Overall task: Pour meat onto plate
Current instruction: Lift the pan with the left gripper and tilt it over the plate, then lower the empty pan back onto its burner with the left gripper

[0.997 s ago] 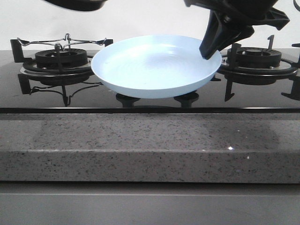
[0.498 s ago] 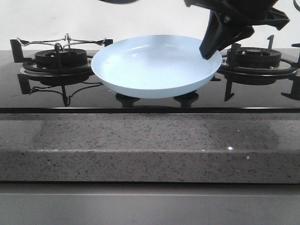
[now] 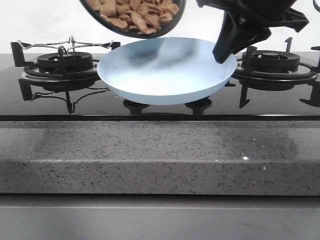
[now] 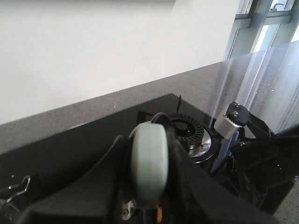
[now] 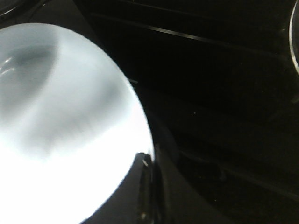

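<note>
Speckled grey counter (image 3: 160,157), black glass hob (image 3: 100,107) behind, white wall beyond. Two burners (image 3: 64,65) flanking one pale blue plate (image 3: 165,75), tilted up off hob. One black pan (image 3: 132,15) held tipped above plate's left rear, heaped with meat (image 3: 135,12); none on plate. Right gripper (image 3: 222,52) angled down, clamped on plate's right rim. Left gripper (image 4: 149,205) closed around pale pan handle (image 4: 148,163).

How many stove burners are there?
2. One black gas burner sits left of the pale blue round plate, with a thin wire rack over it. The other black burner sits right of the plate. The plate could be hiding more behind it.
</note>
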### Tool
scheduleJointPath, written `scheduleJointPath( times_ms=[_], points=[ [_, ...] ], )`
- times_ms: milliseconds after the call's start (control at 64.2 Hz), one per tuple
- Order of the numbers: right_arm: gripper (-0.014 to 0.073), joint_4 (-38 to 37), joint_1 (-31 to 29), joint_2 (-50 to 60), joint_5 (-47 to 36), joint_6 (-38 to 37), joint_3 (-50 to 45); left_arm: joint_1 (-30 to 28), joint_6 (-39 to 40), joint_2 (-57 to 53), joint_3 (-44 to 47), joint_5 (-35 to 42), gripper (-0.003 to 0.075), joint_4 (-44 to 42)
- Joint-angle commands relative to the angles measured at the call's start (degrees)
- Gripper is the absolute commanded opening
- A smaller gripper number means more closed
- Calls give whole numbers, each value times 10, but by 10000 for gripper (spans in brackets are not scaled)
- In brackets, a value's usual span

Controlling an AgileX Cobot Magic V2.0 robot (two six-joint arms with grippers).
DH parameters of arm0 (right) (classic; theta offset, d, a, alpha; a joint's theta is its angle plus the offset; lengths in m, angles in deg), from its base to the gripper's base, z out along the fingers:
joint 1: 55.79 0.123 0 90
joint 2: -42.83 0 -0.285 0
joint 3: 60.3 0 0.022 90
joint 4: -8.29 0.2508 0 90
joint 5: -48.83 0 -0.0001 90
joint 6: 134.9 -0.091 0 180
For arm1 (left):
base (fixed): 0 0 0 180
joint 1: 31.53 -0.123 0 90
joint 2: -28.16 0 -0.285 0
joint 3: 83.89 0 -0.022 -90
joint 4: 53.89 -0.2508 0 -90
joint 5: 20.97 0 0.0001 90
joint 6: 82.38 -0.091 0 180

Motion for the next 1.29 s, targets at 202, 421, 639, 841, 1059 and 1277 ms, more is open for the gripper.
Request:
scheduleJointPath(
  times_ms=[202, 421, 639, 841, 1059, 1277],
  points=[
    [-68, 7, 1, 25, -32, 5, 15, 101, -192, -19, -18, 111, -20, 41],
    [-68, 7, 1, 25, -32, 5, 15, 140, -310, -19, -19, 113, -20, 28],
    [-68, 7, 1, 25, -32, 5, 15, 140, -350, -19, -19, 111, -20, 28],
    [-68, 7, 1, 25, -32, 5, 15, 140, -350, -19, -19, 111, -20, 28],
    [-68, 7, 1, 25, -32, 5, 15, 139, -345, -19, -19, 155, -20, 43],
    [-68, 7, 1, 25, -32, 5, 15, 103, -344, -18, -32, 270, -20, 155]
  ],
)
